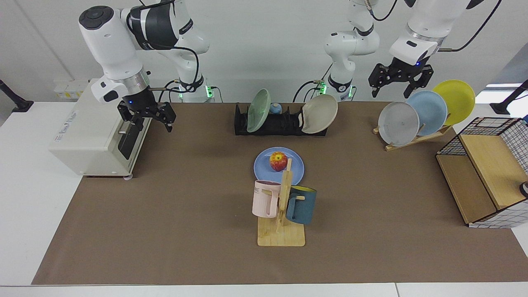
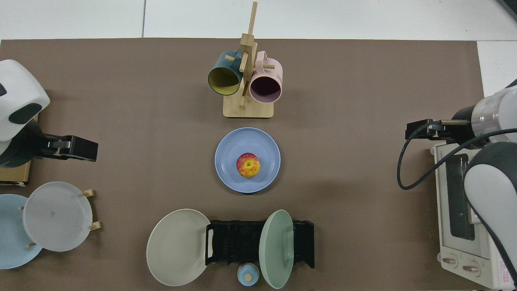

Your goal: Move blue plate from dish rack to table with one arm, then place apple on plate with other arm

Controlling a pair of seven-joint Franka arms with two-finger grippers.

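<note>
The blue plate [image 1: 296,168] [image 2: 229,161] lies flat on the brown table [image 1: 185,206], just in front of the black dish rack [image 1: 284,123] [image 2: 238,242]. The red and yellow apple [image 1: 278,161] [image 2: 248,165] rests at the plate's middle, with nothing touching it. My right gripper [image 1: 146,117] hangs open and empty by the toaster oven's door, far from the plate. High over the wooden plate rack, my left gripper [image 1: 399,84] is open and empty too. In the top view both arms sit at the side edges, and their fingers are in view.
The dish rack holds a green plate [image 1: 258,105] and a beige plate [image 1: 319,113]. A mug stand [image 1: 281,206] with pink and teal mugs stands right in front of the blue plate. A toaster oven [image 1: 99,123], a wooden plate rack [image 1: 412,140] and a wire shelf [image 1: 486,173] flank the table.
</note>
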